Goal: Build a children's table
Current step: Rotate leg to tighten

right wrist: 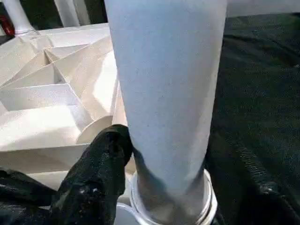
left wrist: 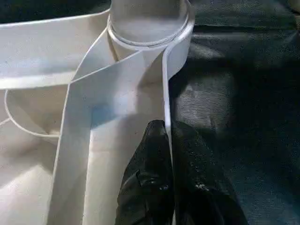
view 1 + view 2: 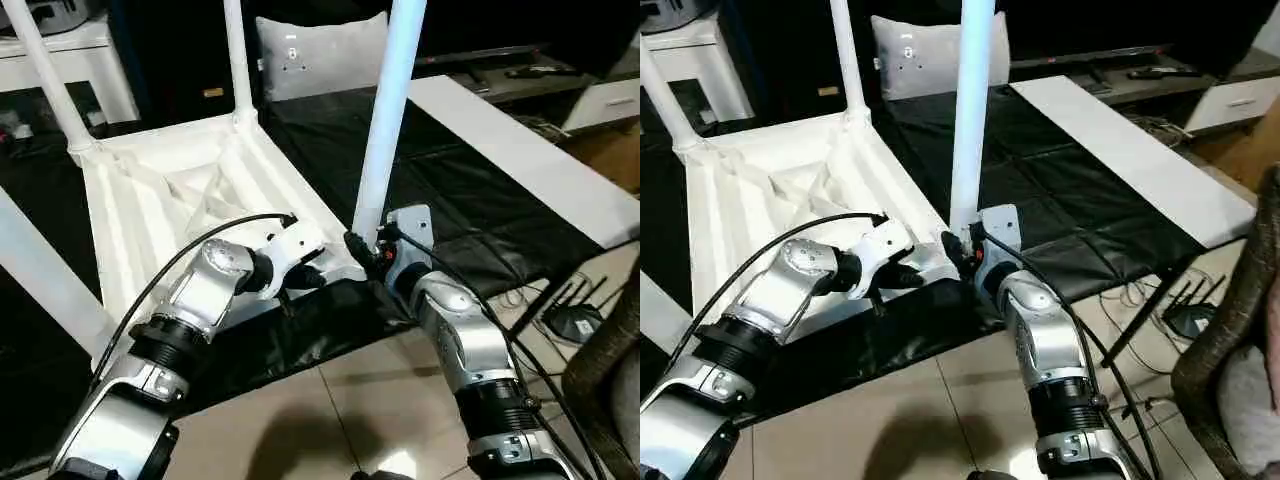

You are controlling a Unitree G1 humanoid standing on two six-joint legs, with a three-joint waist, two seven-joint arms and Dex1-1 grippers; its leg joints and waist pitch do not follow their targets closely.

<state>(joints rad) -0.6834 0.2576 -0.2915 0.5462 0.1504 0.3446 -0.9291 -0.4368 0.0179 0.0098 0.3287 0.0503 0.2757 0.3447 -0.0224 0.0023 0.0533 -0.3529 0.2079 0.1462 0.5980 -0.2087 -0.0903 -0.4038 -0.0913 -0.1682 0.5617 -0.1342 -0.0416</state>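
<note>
The left gripper [image 2: 169, 140] was seen pinching the near rim of the upturned table top [image 3: 165, 200], one finger on each side of the wall. Just right of it, the right gripper [image 3: 368, 252] was spread around the foot of the near-right leg [image 3: 388, 110], seated upright in its corner socket. Farther back, two more legs [image 3: 238, 60] stood in the far sockets, before a cushion [image 3: 322, 55].

Smooth white plastic table top [image 3: 160, 200]
</note>
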